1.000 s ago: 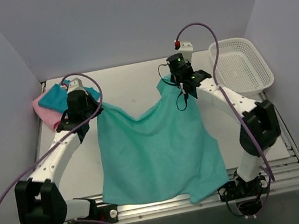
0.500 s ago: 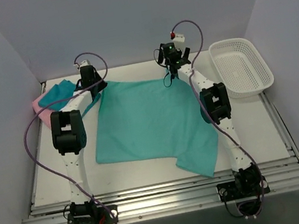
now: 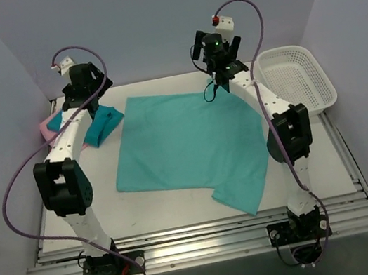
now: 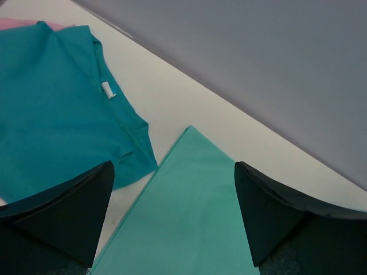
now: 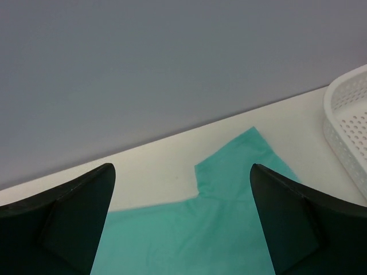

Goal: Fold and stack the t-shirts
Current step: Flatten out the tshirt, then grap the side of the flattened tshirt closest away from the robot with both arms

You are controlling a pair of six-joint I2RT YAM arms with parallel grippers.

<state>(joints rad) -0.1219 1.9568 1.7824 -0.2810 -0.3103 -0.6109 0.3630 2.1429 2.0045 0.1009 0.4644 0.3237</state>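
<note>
The light sea-green t-shirt (image 3: pixel 185 141) lies spread flat on the table, one corner trailing toward the front right. Its far left corner (image 4: pixel 192 200) shows under my left gripper (image 4: pixel 172 192), its far right sleeve (image 5: pixel 229 172) under my right gripper (image 5: pixel 180 192). Both grippers hover above the shirt's back edge, open, with nothing between their fingers. In the top view the left gripper (image 3: pixel 86 96) and right gripper (image 3: pixel 218 67) stand near the back wall. The teal-blue t-shirt (image 4: pixel 51 114) with its white neck label (image 4: pixel 107 90) lies folded at the back left, over the pink t-shirt (image 3: pixel 48 126).
A white mesh basket (image 3: pixel 299 81) stands at the back right, its rim (image 5: pixel 347 126) close to the green shirt's sleeve. The grey back wall (image 5: pixel 172 63) rises just behind both grippers. Side walls close in the table.
Both arms stretched toward the back wall, drawing the green shirt's far edge flat onto the table. Both grippers then opened, let the shirt go and rose above it.
</note>
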